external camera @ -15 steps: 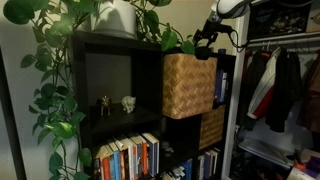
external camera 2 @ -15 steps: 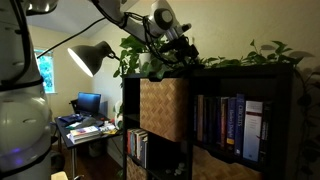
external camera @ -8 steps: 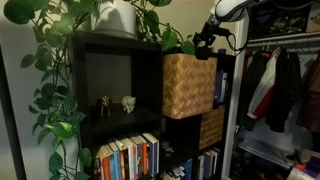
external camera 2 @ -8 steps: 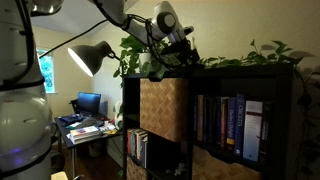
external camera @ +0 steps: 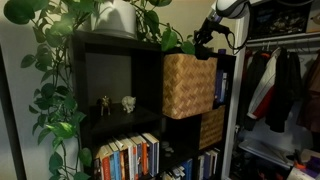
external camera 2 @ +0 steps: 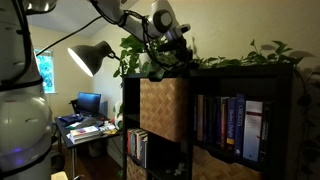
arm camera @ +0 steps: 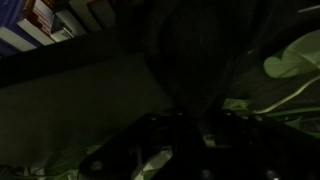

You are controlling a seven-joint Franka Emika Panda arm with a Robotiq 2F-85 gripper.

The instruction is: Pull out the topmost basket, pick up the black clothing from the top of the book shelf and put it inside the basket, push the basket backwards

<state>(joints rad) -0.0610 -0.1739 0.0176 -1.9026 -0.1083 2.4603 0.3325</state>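
Up at the top board of the tall dark wooden bookshelf point(external camera: 150, 45), the black Robotiq gripper point(external camera: 205, 40), tipped downward among the trailing green leaves of the potted vine point(external camera: 55, 95) and shown in both exterior views. Fingers nearly together and still closing, too dark and too small in every view to say whether clamped on anything; cannot tell. Just beneath the gripper point(external camera 2: 178, 52), a dark mass on the shelf top, probably the black clothing point(arm camera: 190, 70), filling the middle of the murky wrist view without a clear edge. Directly below, the topmost woven tan wicker basket point(external camera: 188, 85) in the upper compartment, standing proud of the shelf front in an exterior view, nothing discernible inside. Next to it in an exterior view, a row of upright books point(external camera 2: 230, 125). In the neighbouring open compartment, two small animal figurines point(external camera: 117, 103) side by side. Lower down, a second woven basket point(external camera: 211, 128) and more colourful paperbacks point(external camera: 128, 158). On top of the shelf, a white plant pot point(external camera: 118, 18). Off to one side, a grey desk lamp point(external camera 2: 92, 58).
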